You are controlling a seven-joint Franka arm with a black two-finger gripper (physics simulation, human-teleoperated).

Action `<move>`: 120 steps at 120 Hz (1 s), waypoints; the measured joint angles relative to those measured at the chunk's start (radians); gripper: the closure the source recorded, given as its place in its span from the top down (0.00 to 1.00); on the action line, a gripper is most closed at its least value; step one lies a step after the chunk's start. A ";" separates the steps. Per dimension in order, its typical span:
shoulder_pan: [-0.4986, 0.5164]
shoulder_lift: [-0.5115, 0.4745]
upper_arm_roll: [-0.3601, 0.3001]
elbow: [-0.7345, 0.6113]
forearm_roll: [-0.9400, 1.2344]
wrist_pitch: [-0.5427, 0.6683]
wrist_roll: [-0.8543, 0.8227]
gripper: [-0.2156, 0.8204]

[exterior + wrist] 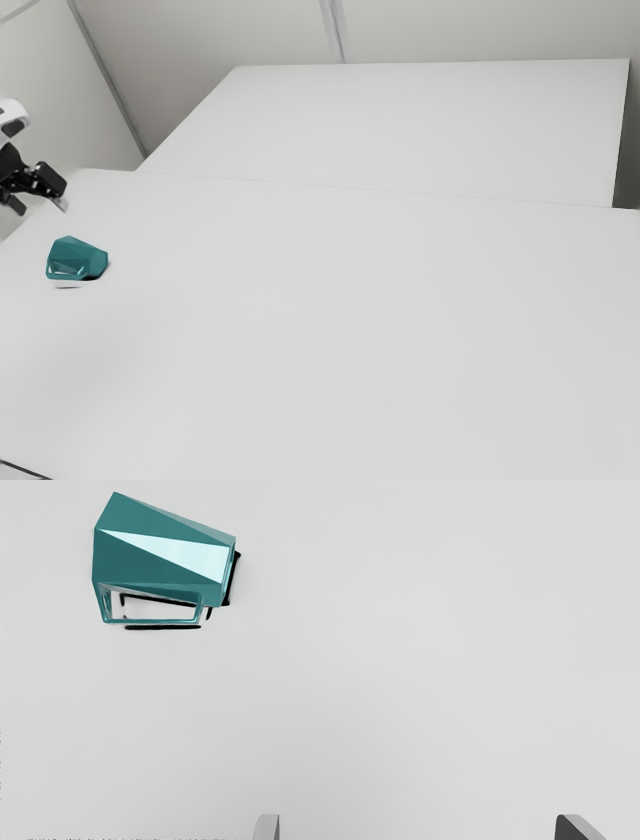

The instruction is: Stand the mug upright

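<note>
Pale grey walls [470,28] are noted behind a plain white worktop [350,320]. The pincer [40,206] is held above the worktop, near the edge at the exterior view's left, close to the far corner on that side. It is found spread, with a wide gap between its fingers [267,828] and nothing gripped. Beyond the fingertips and apart from them, a teal, faceted mug [75,255] is found tipped on its side on the worktop, near that same edge. Its broader end is directed toward the exterior view's left, its narrower end toward the right. The squared handle [150,621] is seen in the wrist view along the side of the mug nearer the fingers. Thin black marks [162,628] are observed beside the handle and the narrower end. Farther out, a large white panel [430,130] is recorded past the worktop's far edge; it lies flat.
</note>
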 joint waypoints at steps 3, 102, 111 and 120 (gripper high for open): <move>0.021 0.006 0.000 0.000 -0.013 0.005 0.010 0.79; 0.489 0.321 -0.146 0.035 -0.489 0.173 0.609 0.79; 0.564 0.363 -0.193 0.073 -0.524 0.160 0.670 0.79; 0.603 0.412 -0.210 0.124 -0.550 0.139 0.727 0.79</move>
